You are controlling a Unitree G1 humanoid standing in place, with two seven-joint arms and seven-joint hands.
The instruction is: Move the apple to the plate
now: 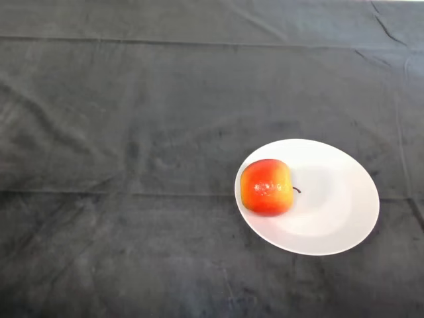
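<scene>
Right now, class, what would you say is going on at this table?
Nothing is being handled at this moment: no part of the robot shows in the head view. A red and yellow apple lies on its side on the left part of a white plate, its stem pointing toward the plate's middle. The plate sits on a dark cloth that covers the table. Judged from how things lie, the apple is already on the plate.
</scene>
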